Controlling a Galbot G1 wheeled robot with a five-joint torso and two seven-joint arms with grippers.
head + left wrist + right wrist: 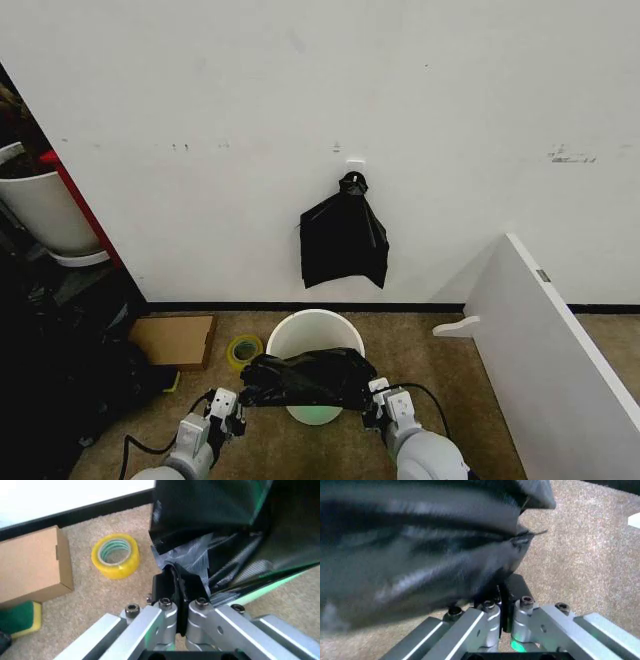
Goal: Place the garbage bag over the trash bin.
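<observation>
Holding garbage bag (pixel 305 378) stretched over trash bin (pixel 312 335) mouth, 6 o'clock side: left tool (pixel 229 410) and right tool (pixel 377 405) both pinch its edges. I'd keep tension even, lowering level.

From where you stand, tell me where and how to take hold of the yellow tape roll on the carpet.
Grip the yellow tape roll across its ring wall, one finger in the open core and one outside, coming straight down from above. It lies flat on the carpet with its hole facing up, and there is free carpet between it, the cardboard box and the trash bin. Both grippers are currently shut on the garbage bag.
</observation>
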